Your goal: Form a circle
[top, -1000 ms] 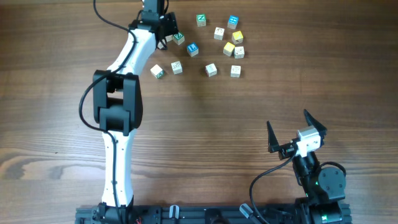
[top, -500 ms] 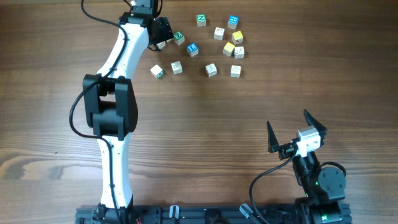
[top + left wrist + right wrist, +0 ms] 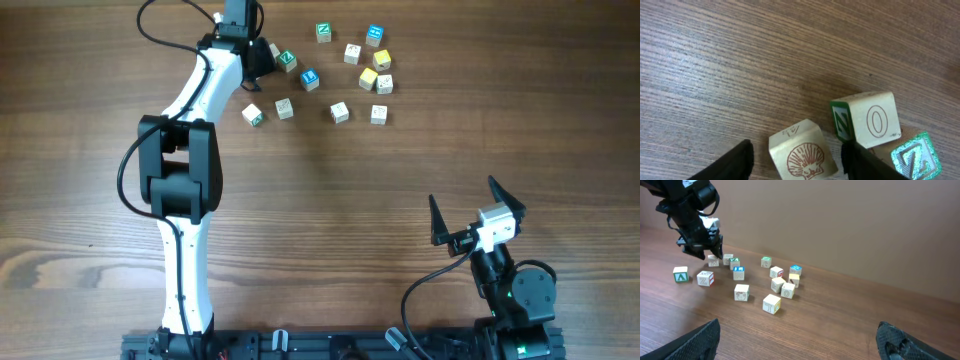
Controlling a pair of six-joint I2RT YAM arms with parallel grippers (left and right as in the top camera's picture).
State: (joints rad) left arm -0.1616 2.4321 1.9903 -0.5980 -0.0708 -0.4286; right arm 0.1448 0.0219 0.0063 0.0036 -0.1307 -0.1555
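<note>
L gripper point(image 3: 262, 58) is at the table's point(image 3: 330, 220) far side, upper L in the overhead view. Its jaws are apart, straddling the shell cube point(image 3: 802, 159) w/ a small gap each side, not pinching. Just R of that is the O cube point(image 3: 871, 120), w/ the green Z cube point(image 3: 917, 157) at its corner. Further R is the cube cluster point(image 3: 368, 77), cream faces + yellow, bunched, not a clear ring. R gripper point(image 3: 461, 190) is near front R, spread wide, well apart from the cubes.

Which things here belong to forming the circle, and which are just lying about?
In the job: left gripper, open around the shell cube; cream-and-yellow cube cluster.
Probably just lying about: green-topped cube; blue-topped cube; right gripper, open, parked away from the cubes.
</note>
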